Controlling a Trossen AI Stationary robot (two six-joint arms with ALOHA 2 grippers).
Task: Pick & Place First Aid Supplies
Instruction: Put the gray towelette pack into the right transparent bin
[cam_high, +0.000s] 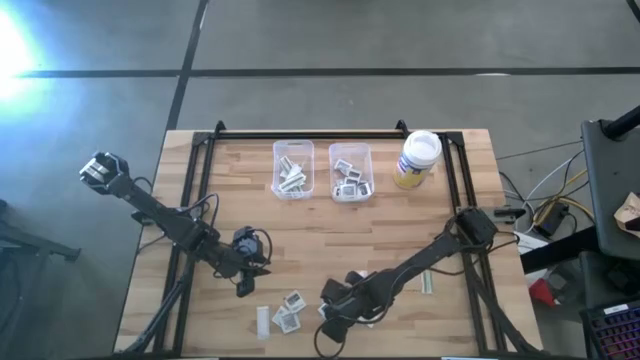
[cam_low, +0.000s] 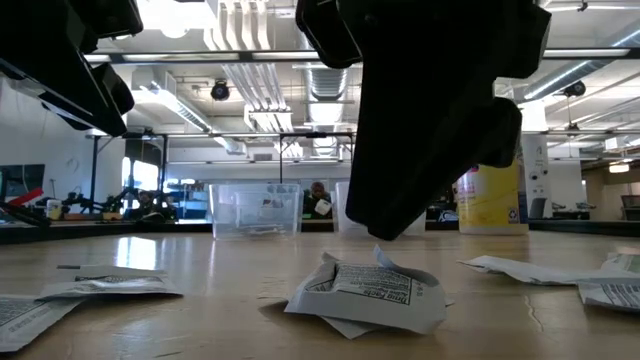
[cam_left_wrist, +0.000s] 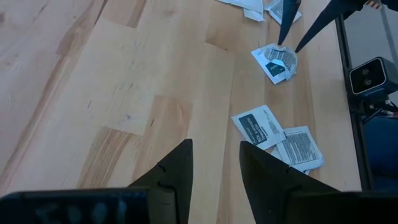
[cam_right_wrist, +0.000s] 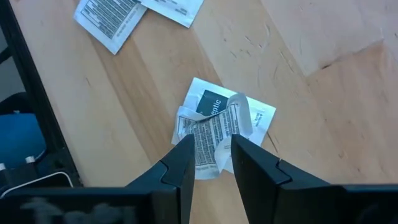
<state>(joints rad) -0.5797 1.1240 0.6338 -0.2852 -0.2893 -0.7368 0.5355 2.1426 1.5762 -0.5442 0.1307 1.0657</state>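
A wooden table (cam_high: 330, 240) is standing on a grey floor. In the high view, two clear bins (cam_high: 293, 168) (cam_high: 351, 171) are sitting at the far edge, both holding packets, with a white-lidded jar (cam_high: 417, 158) just to their right. The left gripper (cam_high: 247, 281) is hovering left of centre over bare wood. The right gripper (cam_high: 330, 315) is reaching down at the near edge beside loose packets (cam_high: 289, 308); a pale strip (cam_high: 427, 283) is lying to its right.

In the low view, a crumpled packet (cam_low: 368, 293) is lying on the near tabletop under a dark arm that is blocking part of the bins behind it.

In the left wrist view, the fingers (cam_left_wrist: 177, 171) are standing apart, holding nothing.

In the right wrist view, the fingers (cam_right_wrist: 179, 163) are standing slightly apart, straddling the crumpled packet's (cam_right_wrist: 219, 127) near edge; whether they are clamping it cannot be told.
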